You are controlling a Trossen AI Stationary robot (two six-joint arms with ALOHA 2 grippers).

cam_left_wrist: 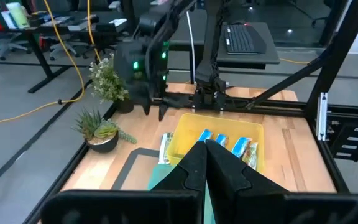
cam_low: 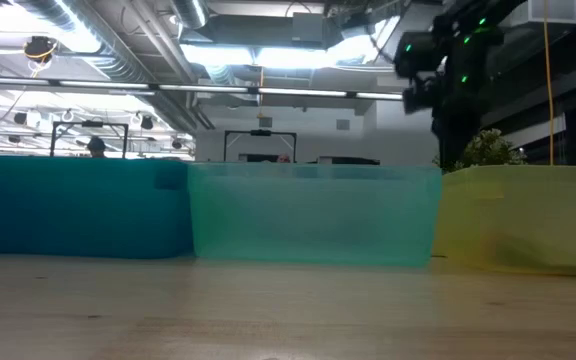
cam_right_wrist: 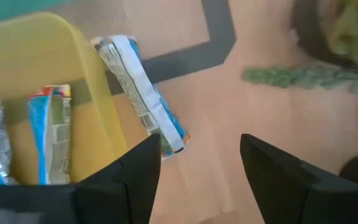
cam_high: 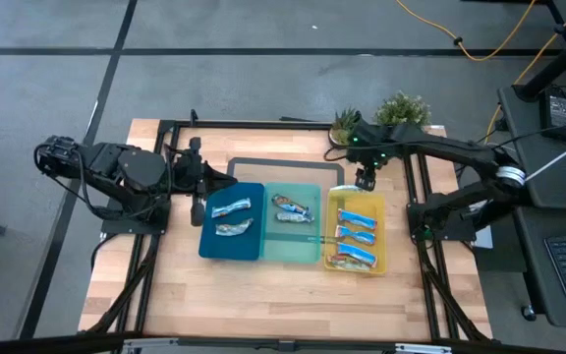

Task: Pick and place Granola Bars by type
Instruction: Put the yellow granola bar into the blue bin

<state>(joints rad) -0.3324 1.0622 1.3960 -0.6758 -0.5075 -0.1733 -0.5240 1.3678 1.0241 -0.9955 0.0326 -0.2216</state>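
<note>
Three trays sit side by side on the wooden surface (cam_high: 263, 295): a dark-blue tray (cam_high: 232, 220) on the left, a teal tray (cam_high: 293, 223) in the middle, a yellow tray (cam_high: 356, 232) on the right. The dark-blue tray holds two silvery bars (cam_high: 232, 217), the teal one two more bars (cam_high: 293, 210), and the yellow one three blue bars (cam_high: 356, 234) and a silvery one lying crosswise. One further bar (cam_right_wrist: 140, 90) lies outside on the bare wood, against the yellow tray's far outer wall; it looks to be leaning on that wall, though the wrist view is too close to be sure. The right claw (cam_high: 365, 181) hangs above the surface just past the yellow tray's far edge, near two small potted plants (cam_high: 376, 118), with its fingers (cam_right_wrist: 138, 171) partly open and nothing between them, the loose bar just ahead of them. The left claw (cam_left_wrist: 209, 155) waits at the left side of the surface beside the dark-blue tray, its fingers pressed together and empty.
</note>
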